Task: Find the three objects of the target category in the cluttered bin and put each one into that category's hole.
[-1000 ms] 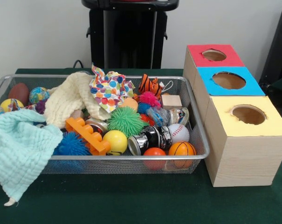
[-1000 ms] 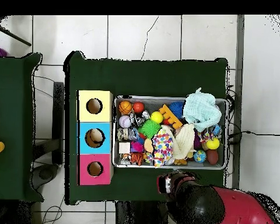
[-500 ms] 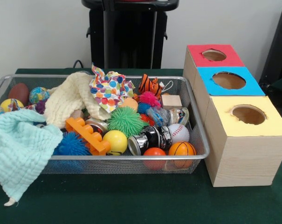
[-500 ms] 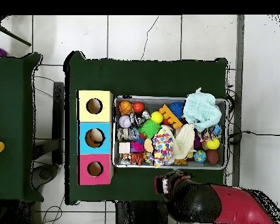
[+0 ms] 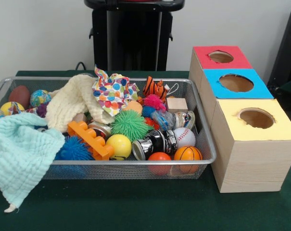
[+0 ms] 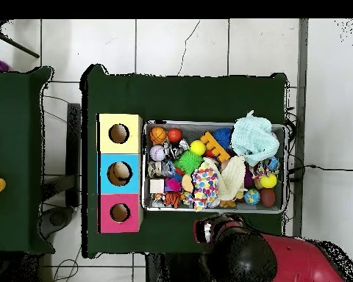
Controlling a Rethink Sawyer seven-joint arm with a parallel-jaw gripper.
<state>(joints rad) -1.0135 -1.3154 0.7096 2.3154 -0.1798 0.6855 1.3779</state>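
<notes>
Green cloth-covered table [image 5: 135,207]: it carries everything listed below, and you will find no difference on it from the pictures of a second ago.

- Silver wire-mesh bin [image 5: 135,162], left and centre of the front view. Full and undisturbed.
 - mint green waffle cloth [image 5: 20,154], draped over the bin's lower left corner
 - cream knitted cloth [image 5: 70,101] and polka-dot fabric piece [image 5: 111,91], upper middle
 - green spiky ball [image 5: 130,124], centre
 - white baseball [image 5: 184,136], small orange basketball [image 5: 187,154] and plain orange ball [image 5: 159,157], lower right corner
 - chrome and black can [image 5: 155,143], just left of the baseball
- Three wooden boxes at the right of the frame, each with one round hole: red-topped box [image 5: 203,60], blue-topped box [image 5: 217,89], yellow-topped box [image 5: 232,127]. Overhead, something pale shows inside the blue hole.
- Red and black robot arm [image 6: 245,257], bottom of the overhead view. This is the only change: its head has crept slightly toward the left of the frame, below the bin's lower edge.
- Gripper [image 6: 204,230]: outside the bin. You cannot tell how wide it stands, or whether it holds anything.

Judgement: the arm is repositioning and no pick has begun. Every candidate object sits in the bin.
</notes>
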